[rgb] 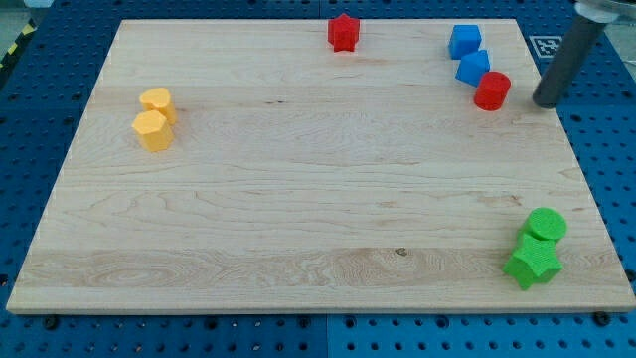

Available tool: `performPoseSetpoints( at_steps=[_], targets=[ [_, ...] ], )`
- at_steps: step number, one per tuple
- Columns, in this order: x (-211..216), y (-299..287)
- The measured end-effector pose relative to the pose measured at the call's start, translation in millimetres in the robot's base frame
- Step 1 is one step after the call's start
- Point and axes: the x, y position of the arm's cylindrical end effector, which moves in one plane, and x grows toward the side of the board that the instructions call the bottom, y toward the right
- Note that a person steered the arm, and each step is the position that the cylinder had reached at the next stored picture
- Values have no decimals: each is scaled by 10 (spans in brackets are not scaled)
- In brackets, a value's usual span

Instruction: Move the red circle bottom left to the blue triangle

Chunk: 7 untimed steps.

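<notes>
The red circle (492,90) stands near the view's top right, touching the lower right of a blue block (472,68) that looks like the blue triangle. A second blue block (465,41), cube-like, sits just above it. My tip (546,102) is to the right of the red circle, a short gap away, near the board's right edge. The dark rod rises from it toward the view's top right corner.
A red star-like block (343,32) sits at the top centre. Two yellow blocks (157,102) (152,130) touch at the left. A green circle (545,225) and green star (533,263) sit at the bottom right. The wooden board (298,199) lies on a blue pegboard.
</notes>
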Motion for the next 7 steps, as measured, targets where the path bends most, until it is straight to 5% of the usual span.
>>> performPoseSetpoints(
  at_steps=[7],
  targets=[
    [-238,-1326]
  ],
)
